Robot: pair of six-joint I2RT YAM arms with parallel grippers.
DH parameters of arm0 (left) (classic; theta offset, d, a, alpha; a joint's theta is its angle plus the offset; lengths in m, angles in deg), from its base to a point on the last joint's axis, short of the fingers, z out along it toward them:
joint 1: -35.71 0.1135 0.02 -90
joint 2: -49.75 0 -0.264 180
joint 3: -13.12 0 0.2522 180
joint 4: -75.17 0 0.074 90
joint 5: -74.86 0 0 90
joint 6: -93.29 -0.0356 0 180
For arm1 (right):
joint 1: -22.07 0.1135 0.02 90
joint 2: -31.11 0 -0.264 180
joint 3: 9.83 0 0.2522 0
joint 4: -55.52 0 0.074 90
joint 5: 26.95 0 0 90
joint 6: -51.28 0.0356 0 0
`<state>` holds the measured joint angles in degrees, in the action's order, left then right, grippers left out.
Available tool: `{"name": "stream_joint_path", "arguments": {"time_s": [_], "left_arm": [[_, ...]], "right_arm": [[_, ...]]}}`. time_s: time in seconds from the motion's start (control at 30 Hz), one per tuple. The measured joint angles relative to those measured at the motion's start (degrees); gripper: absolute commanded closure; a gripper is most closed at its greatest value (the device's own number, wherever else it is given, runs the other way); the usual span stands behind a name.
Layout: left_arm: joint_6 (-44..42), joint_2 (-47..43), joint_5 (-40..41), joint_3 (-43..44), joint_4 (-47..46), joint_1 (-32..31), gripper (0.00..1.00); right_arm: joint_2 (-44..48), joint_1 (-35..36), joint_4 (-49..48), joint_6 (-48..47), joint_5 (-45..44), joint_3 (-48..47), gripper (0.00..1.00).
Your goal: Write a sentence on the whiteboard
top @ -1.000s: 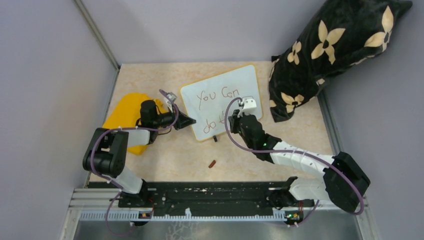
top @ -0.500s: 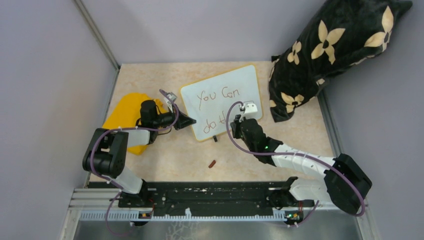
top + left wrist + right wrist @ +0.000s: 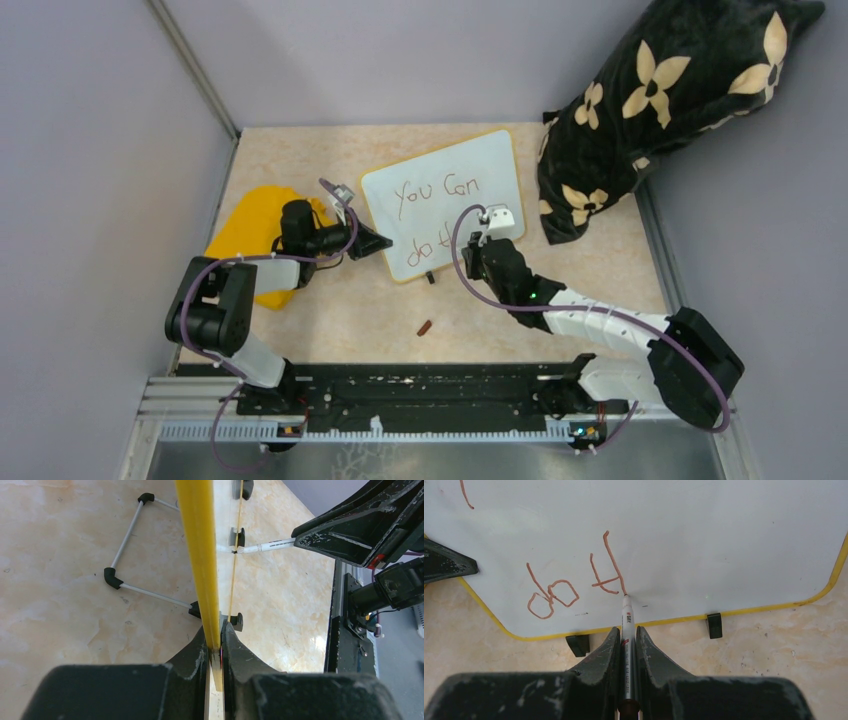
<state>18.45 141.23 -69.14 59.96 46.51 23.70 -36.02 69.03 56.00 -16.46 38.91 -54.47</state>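
The whiteboard point(image 3: 452, 185) lies tilted on the table, white with a yellow rim. The sentence point(image 3: 432, 192) reads "You Can" with "do t" and a tall stroke below point(image 3: 574, 582). My left gripper point(image 3: 378, 241) is shut on the board's left yellow edge point(image 3: 200, 555), seen edge-on. My right gripper point(image 3: 626, 632) is shut on a white marker point(image 3: 627, 630); its tip touches the board at the foot of the last stroke. In the top view the right gripper point(image 3: 487, 238) covers the end of the second line.
A yellow cloth point(image 3: 252, 225) lies under the left arm. A small reddish-brown cap point(image 3: 425, 327) lies on the table near the front. A black flowered cushion point(image 3: 660, 110) stands at the back right. The board's black feet point(image 3: 714, 625) rest on the table.
The right gripper has drawn back towards the near edge, pulling the marker down the last stroke. The left arm and board have not moved.
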Motion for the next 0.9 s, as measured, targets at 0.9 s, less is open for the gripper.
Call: {"name": "stream_joint_path", "arguments": {"time_s": [0.9], "left_arm": [[-0.17, -0.02, 0.59, 0.24, 0.37, -0.46, 1.0]], "right_arm": [[-1.88, -0.35, 0.92, -2.27, -0.87, -5.35, 1.0]]}}
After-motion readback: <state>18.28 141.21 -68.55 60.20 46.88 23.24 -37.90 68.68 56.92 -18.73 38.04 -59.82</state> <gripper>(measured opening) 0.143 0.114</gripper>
